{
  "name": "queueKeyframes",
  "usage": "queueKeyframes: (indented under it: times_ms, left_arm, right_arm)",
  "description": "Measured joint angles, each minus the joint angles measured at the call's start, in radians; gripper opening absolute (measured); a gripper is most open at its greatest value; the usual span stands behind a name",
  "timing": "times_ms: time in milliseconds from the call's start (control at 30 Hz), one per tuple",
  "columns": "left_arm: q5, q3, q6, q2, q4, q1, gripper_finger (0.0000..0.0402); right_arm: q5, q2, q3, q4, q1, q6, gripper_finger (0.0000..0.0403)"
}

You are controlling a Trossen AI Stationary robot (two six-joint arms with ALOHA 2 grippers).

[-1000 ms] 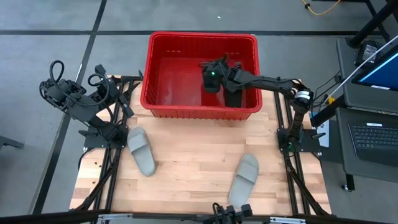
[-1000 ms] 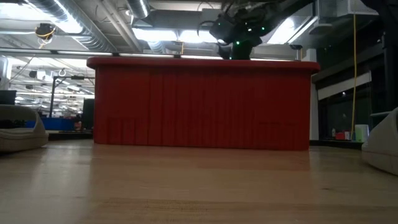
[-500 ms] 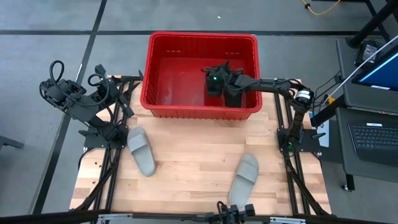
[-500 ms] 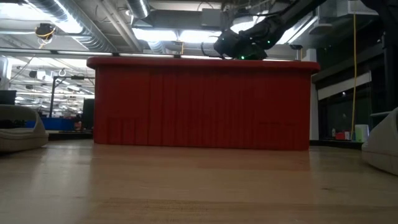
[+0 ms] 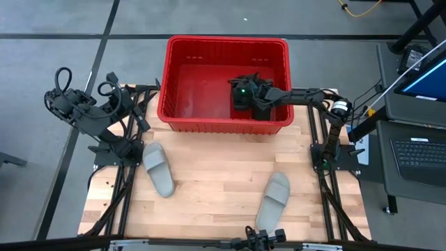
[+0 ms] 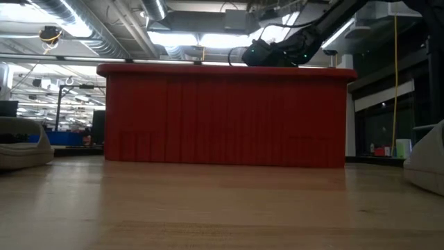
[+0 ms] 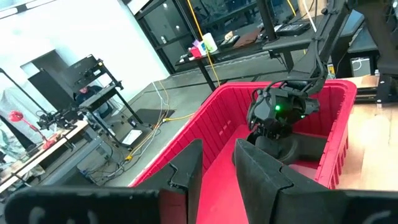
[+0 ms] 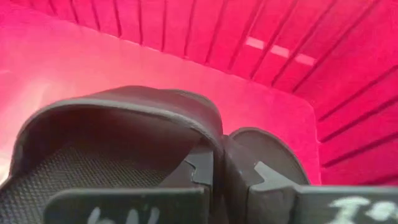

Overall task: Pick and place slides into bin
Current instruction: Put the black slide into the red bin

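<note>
From above, you see a wooden table (image 5: pixel 209 181) bearing two light grey slide sandals, one on the left (image 5: pixel 159 169) and one on the right (image 5: pixel 273 198). The right gripper (image 5: pixel 242 94) is inside the large red plastic bin (image 5: pixel 224 43). The left gripper (image 5: pixel 132 148) waits at the table's left edge, fingers parted. At table level, a workshop lies behind. The right wrist shows fingers (image 8: pixel 200 167) clenched on a matte black slide's strap (image 8: pixel 118 109).

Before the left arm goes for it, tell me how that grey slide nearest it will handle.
The grey slide lies flat on its sole, so it should slide rather than roll. It looks like foam: probably light, slightly bendy. Its arched strap probably offers the left tool the easiest hold.
</note>
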Motion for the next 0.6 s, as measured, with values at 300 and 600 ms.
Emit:
queueKeyframes:
  times_ms: [300, 600]
  left_arm:
    - [0.0, 0.0, 0.0, 0.0, 0.017, 0.0, 0.0088]
    - [0.0, 0.0, 0.0, 0.001, 0.017, 0.0, 0.0088]
  right_arm:
    - [-0.004, 0.0, -0.001, -0.008, -0.004, 0.007, 0.0016]
    - [-0.047, 0.001, -0.001, -0.058, -0.022, 0.052, 0.0016]
